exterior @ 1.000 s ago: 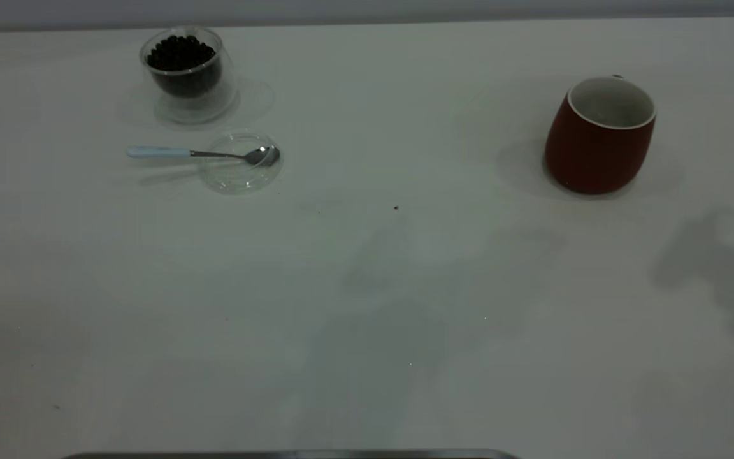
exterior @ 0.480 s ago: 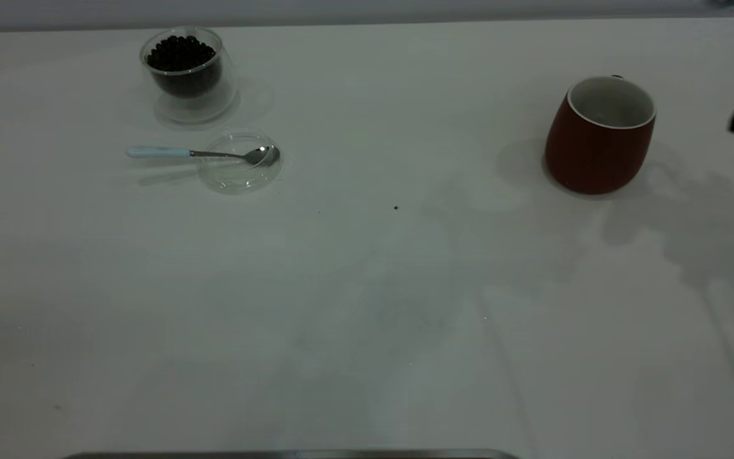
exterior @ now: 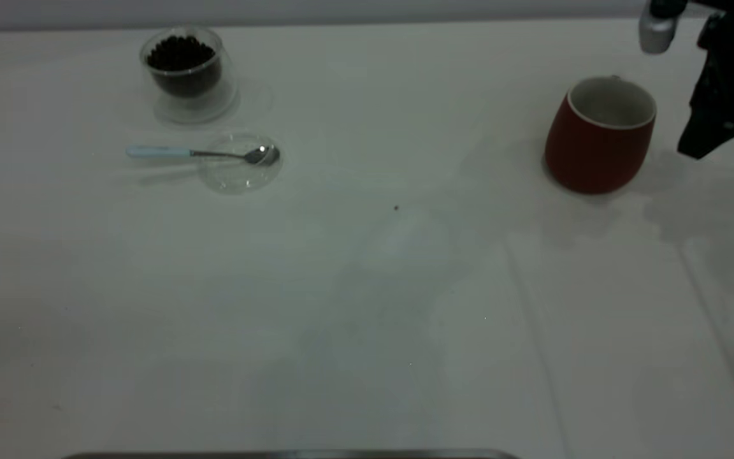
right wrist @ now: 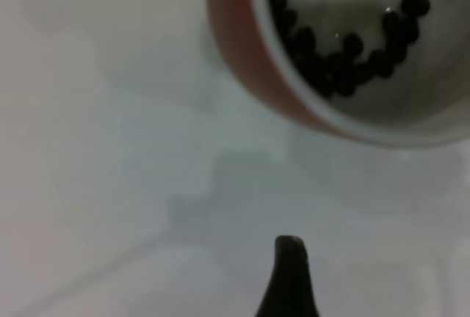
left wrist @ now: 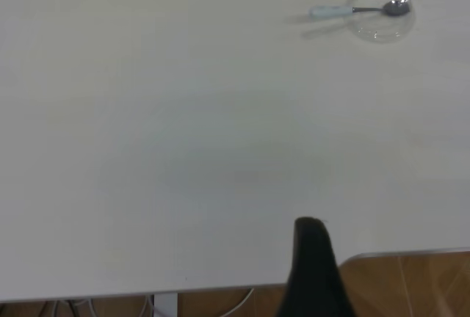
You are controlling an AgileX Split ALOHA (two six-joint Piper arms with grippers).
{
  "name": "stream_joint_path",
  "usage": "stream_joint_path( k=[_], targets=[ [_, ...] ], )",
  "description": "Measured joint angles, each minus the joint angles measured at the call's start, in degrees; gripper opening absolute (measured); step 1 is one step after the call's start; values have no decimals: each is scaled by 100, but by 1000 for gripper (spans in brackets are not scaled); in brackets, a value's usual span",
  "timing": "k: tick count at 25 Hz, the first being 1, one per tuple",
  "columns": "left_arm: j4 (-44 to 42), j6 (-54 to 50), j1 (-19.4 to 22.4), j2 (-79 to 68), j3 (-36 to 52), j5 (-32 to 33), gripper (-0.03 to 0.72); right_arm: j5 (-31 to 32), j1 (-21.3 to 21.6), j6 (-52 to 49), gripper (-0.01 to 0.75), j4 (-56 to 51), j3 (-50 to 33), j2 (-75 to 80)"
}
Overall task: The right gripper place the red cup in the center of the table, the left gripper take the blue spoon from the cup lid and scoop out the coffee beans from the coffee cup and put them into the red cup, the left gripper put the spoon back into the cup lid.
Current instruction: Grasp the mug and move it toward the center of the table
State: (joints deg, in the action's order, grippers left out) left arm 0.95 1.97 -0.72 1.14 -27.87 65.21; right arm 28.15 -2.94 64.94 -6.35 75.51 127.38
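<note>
Red cup [exterior: 599, 137] stands just beside the right tool [exterior: 717, 131], whose grip I cannot tell.

A grey wall [exterior: 341, 9] runs along twelve o'clock in the exterior view, with a dark curved strip [exterior: 290, 455] at six. The left wrist view shows brown wooden floor [left wrist: 418, 284] at five o'clock and pale cables [left wrist: 228, 301] near six.

Light was dim and even over the table [exterior: 367, 287], where soft grey shadows spread below the right gripper [exterior: 717, 121] and beside the red cup [exterior: 599, 143], which was slightly blurred in the right wrist view, while a small glint marked the blue spoon [exterior: 214, 153].
</note>
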Motion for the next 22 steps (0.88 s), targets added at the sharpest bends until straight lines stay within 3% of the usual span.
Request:
stream_joint_path(
  k=[8,22],
  targets=[
    [0,0,0,0,0,0,588,194,-72,0,651,-19,547,370],
    [0,0,0,0,0,0,588,111,-1140,0,630,-552,682,455]
  ],
)
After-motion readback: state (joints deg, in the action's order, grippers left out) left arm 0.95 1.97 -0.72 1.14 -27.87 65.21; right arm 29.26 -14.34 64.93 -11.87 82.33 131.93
